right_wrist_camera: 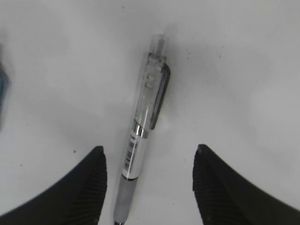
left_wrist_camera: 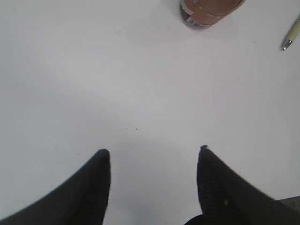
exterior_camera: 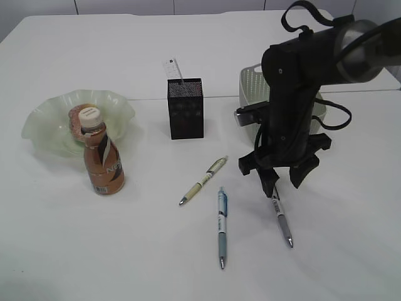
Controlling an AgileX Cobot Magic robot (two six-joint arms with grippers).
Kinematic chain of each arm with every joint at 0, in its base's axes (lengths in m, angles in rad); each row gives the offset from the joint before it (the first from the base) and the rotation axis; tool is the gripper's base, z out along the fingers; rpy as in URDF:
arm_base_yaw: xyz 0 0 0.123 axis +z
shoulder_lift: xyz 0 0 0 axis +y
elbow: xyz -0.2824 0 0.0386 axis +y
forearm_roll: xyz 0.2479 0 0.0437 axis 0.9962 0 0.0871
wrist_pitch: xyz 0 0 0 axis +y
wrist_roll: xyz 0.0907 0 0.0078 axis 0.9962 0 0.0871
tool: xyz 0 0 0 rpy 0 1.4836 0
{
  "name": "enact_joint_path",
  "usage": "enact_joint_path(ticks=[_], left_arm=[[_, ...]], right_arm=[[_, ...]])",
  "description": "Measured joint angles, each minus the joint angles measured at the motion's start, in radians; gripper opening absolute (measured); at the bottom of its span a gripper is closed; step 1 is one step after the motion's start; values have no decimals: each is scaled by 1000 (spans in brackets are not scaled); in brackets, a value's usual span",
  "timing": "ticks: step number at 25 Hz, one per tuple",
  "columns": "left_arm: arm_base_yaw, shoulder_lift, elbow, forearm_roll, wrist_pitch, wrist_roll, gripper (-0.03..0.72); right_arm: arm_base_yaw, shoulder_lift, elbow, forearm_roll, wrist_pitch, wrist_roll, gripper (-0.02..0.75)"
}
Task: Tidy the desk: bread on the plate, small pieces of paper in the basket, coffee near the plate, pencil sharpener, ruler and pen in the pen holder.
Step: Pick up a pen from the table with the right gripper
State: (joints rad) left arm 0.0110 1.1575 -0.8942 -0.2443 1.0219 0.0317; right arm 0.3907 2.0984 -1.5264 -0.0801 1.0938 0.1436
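Clear pen (right_wrist_camera: 143,136) lies flat on the white table (exterior_camera: 188,263), between the two fingers of my right pincer (exterior_camera: 283,180), untouched by either; its clip end points away from my wrist. In the exterior view two more pens lie to its left: a blue-and-white pen (exterior_camera: 222,227) just beside the middle, and a cream pen (exterior_camera: 203,180) slanting toward the basket. The black mesh pen holder stands upright near the seam, with the top of the ruler (exterior_camera: 173,68) sticking out of it. Behind my right arm sits the basket (exterior_camera: 254,84), mostly hidden; I cannot tell what is in it. At far left the green plate (exterior_camera: 44,125) holds the bread (exterior_camera: 78,119), partly hidden by the coffee (exterior_camera: 103,157), which stands upright just in front of the plate.

Right pincer: spread apart, holding nothing, hanging low over the clear pen. Left pincer (left_wrist_camera: 153,157): likewise released and empty, over bare table, with the coffee base and the cream pen tip at the far edge of its view
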Motion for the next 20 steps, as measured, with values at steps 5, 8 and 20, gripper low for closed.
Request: enact_joint_path(ticks=[5, 8, 20], left_arm=[[0, 0, 0, -1, 0, 0, 432], [0, 0, 0, -6, 0, 0, 432], [0, 0, 0, -11, 0, 0, 432]], right_arm=[[-10, 11, 0, 2, -30, 0, 426], [-10, 24, 0, 4, -37, 0, 426], [-10, 90, 0, 52, -58, 0, 384]])
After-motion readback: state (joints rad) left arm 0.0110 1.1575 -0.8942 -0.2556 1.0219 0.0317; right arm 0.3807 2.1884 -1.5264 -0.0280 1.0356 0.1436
